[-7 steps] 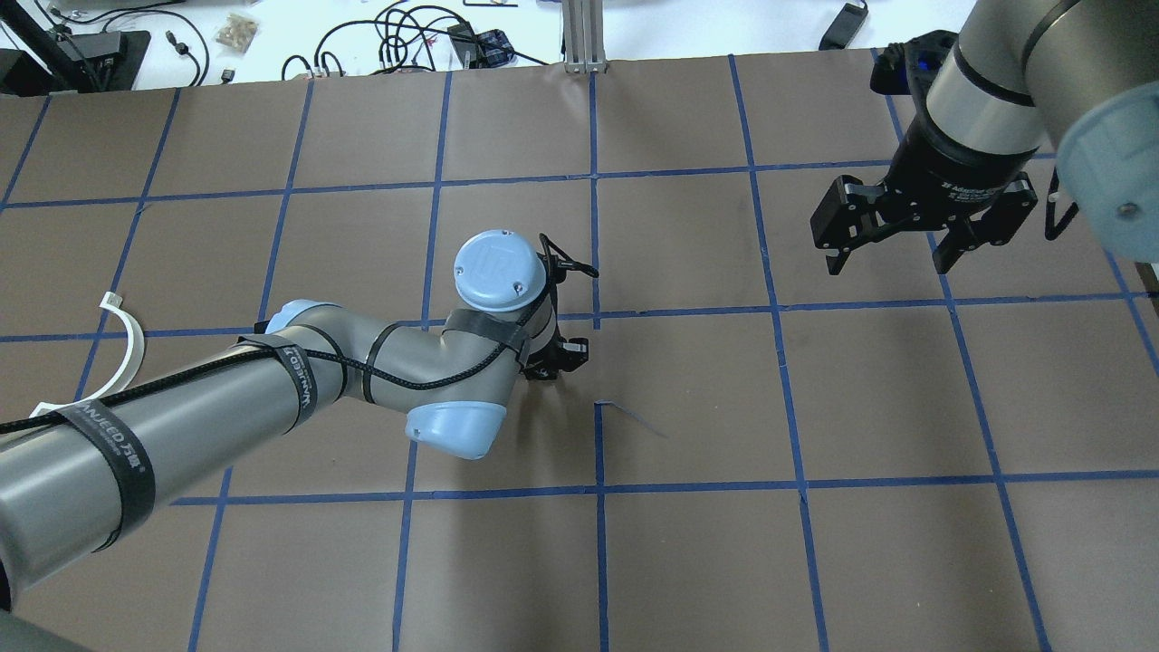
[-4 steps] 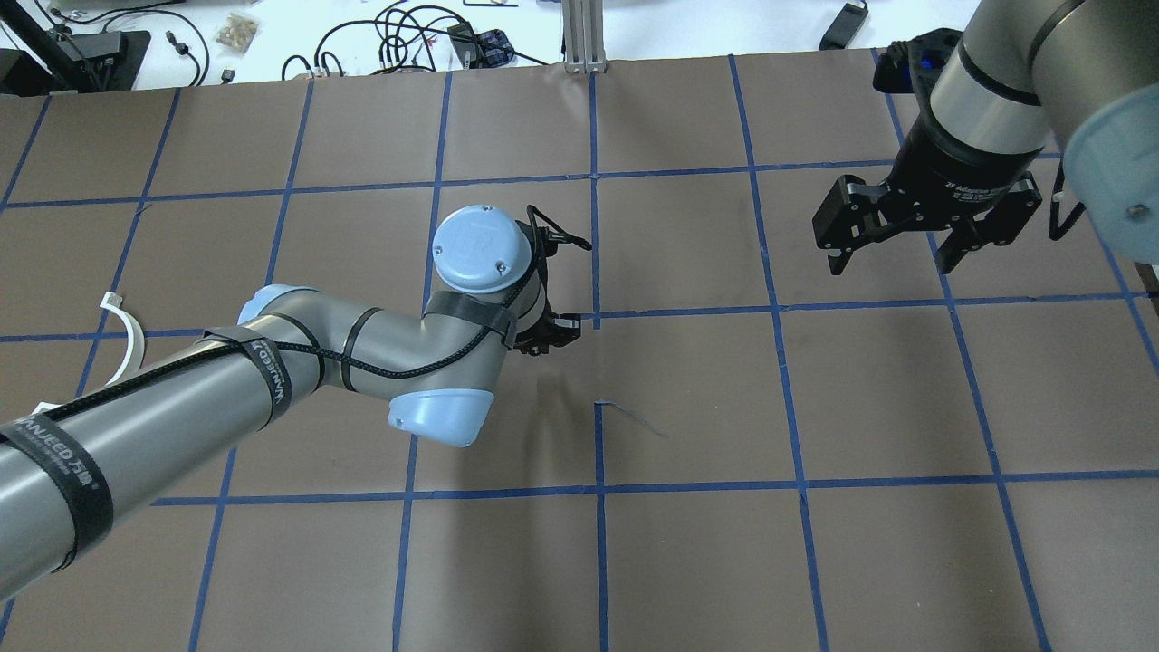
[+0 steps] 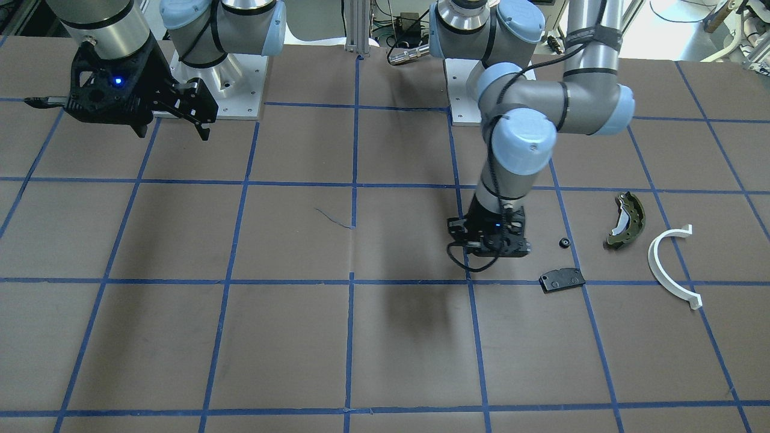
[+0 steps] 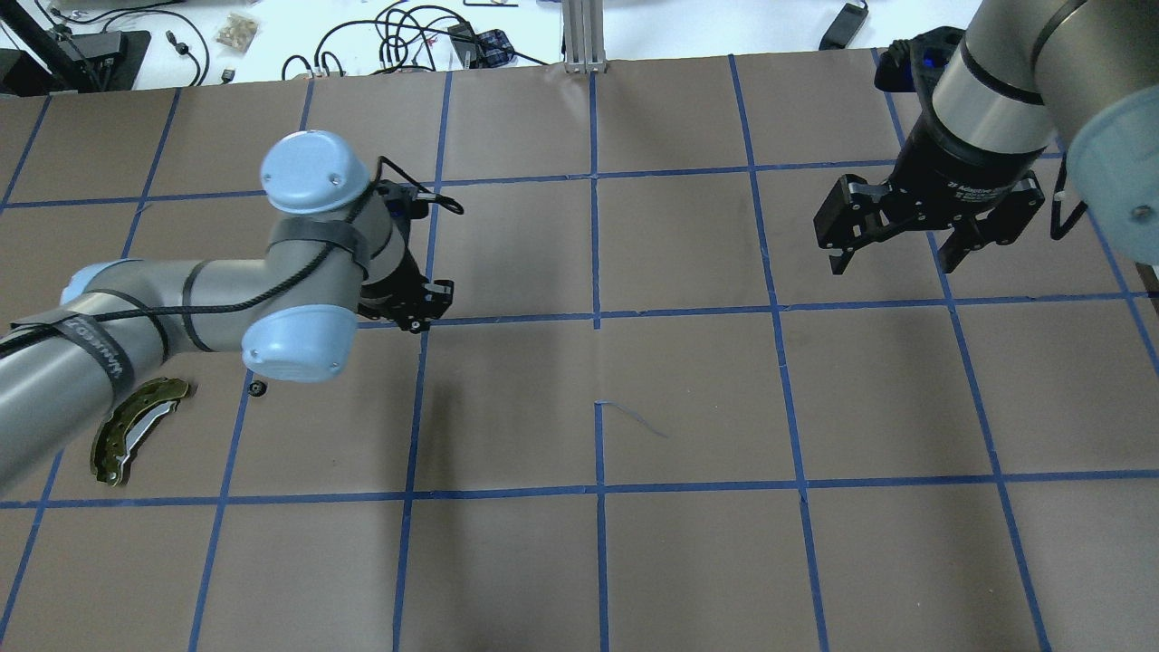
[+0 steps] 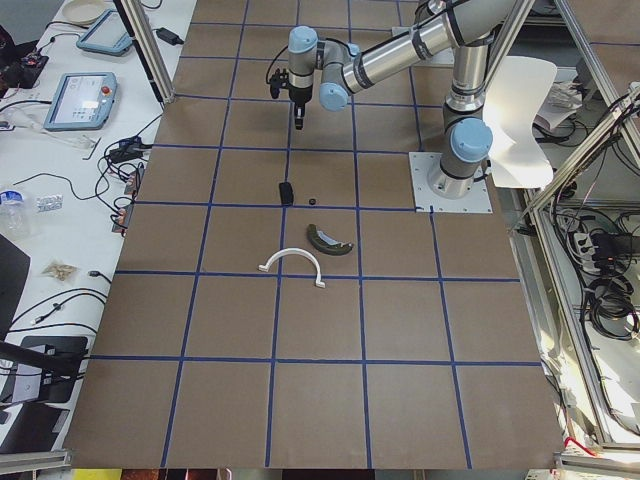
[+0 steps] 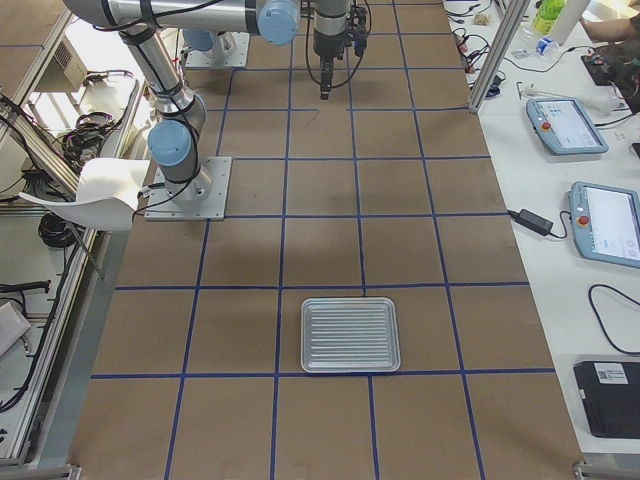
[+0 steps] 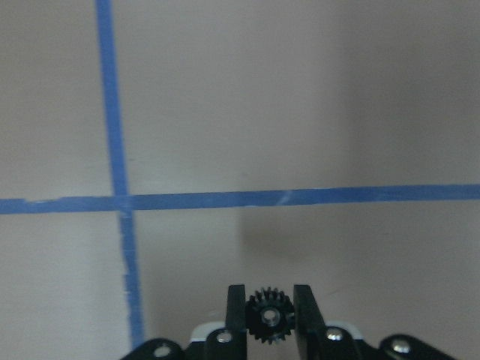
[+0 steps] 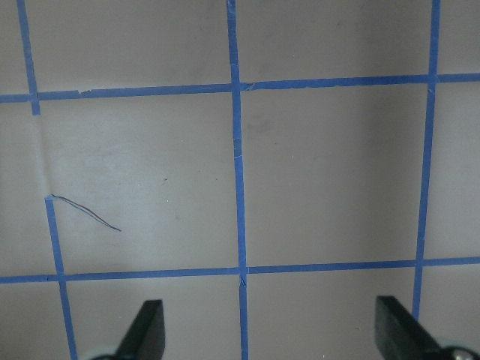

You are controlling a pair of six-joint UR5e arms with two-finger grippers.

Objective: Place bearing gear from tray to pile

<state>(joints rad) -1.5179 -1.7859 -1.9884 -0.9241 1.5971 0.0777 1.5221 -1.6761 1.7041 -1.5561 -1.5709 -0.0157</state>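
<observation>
My left gripper (image 7: 268, 296) is shut on the small black bearing gear (image 7: 268, 320), held above the brown table. In the overhead view the left gripper (image 4: 418, 308) hangs right of the pile. The pile holds an olive brake shoe (image 3: 625, 219), a white half-ring arc (image 3: 671, 264) and a flat black pad (image 3: 562, 279). A small black round part (image 3: 564, 242) lies between them and the left gripper (image 3: 490, 248). My right gripper (image 4: 892, 254) is open and empty at the far right. The silver tray (image 6: 350, 334) lies empty.
Blue tape lines (image 4: 596, 312) divide the brown table into squares. Cables and devices (image 4: 407, 41) lie past the table's far edge. The brake shoe (image 4: 136, 430) and small round part (image 4: 258, 388) lie just beside my left forearm.
My left arm has swung left across the table with the gear, toward the pile, uncovering the brake shoe and small round part. The right arm has barely moved.
</observation>
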